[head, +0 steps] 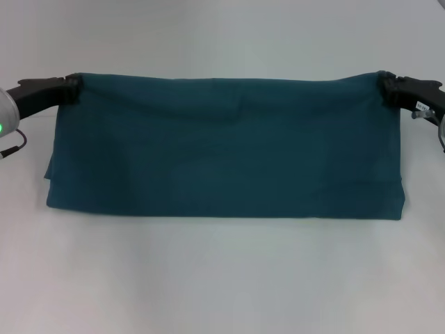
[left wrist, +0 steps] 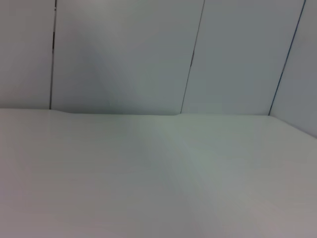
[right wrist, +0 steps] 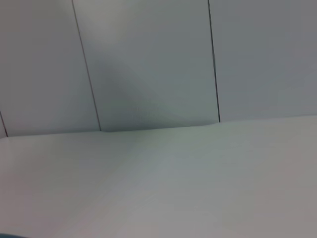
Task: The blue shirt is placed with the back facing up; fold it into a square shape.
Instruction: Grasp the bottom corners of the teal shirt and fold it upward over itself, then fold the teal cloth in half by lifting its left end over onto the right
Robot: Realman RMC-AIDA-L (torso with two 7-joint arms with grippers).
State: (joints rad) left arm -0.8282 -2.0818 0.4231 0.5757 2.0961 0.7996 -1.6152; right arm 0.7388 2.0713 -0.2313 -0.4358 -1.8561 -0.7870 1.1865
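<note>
From my left wrist camera I see only the bare white table point(left wrist: 158, 188) meeting a pale panelled wall point(left wrist: 124, 54), whose thin dark vertical seams point(left wrist: 192, 57) separate the panels.

The shirt point(head: 226, 149) is plain dark teal-blue with no print showing, a shade lighter along its 12 o'clock edge. The left hand point(head: 69, 89) at 10 o'clock and right hand point(head: 386, 85) at 2 o'clock are black. The table point(head: 222, 278) is plain white. The wall panels point(left wrist: 124, 54) are pale grey with thin dark seams.
</note>
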